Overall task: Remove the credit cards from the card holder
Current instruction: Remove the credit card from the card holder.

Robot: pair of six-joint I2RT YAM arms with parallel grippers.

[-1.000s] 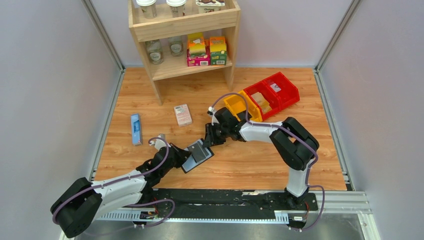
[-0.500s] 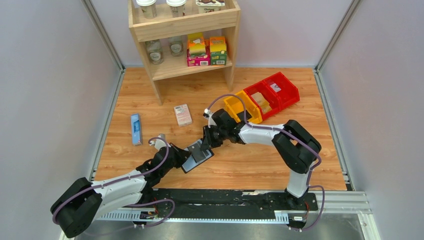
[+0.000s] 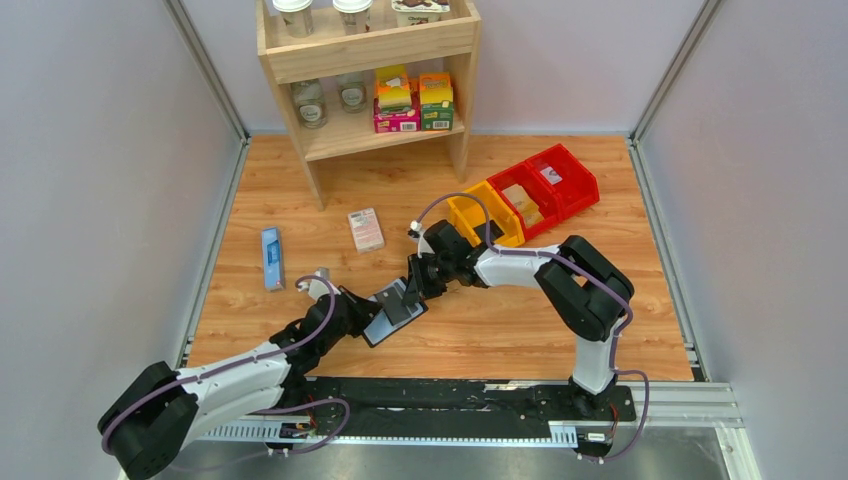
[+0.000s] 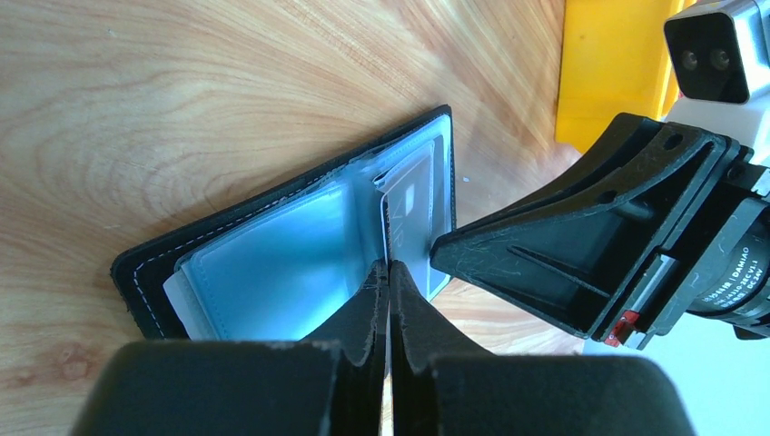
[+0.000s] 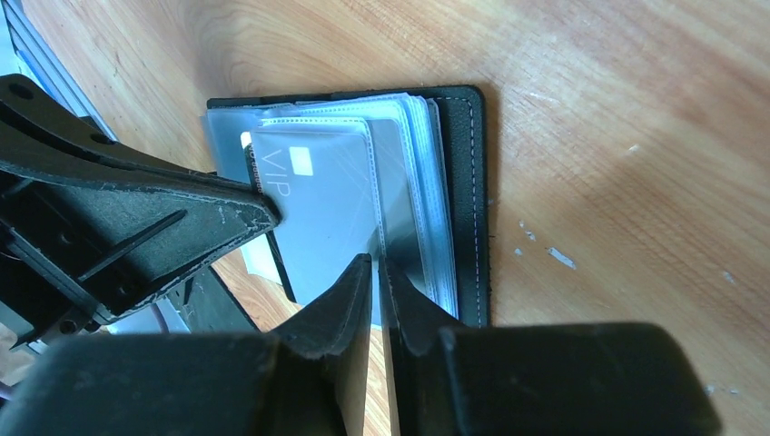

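Observation:
The black card holder point(image 3: 400, 308) lies open on the wooden table, with blue-grey clear pockets showing in the left wrist view point(image 4: 272, 272). A grey credit card point(image 5: 318, 209) marked VIP with a chip sits in a pocket; it also shows in the left wrist view point(image 4: 416, 213). My left gripper point(image 4: 389, 266) is shut on the card's near edge. My right gripper point(image 5: 375, 261) is shut on the edge of a clear pocket leaf on the holder's other side. The two grippers face each other across the holder point(image 5: 468, 182). Any other cards are hidden in the pockets.
A pink-and-white box point(image 3: 366, 229) and a narrow blue box point(image 3: 271, 257) lie to the far left. A wooden shelf point(image 3: 370, 80) with jars and cartons stands at the back. Yellow point(image 3: 485, 213) and red point(image 3: 545, 185) bins sit behind the right arm.
My right gripper has shifted slightly toward me over the card holder. The left gripper and the holder have hardly moved.

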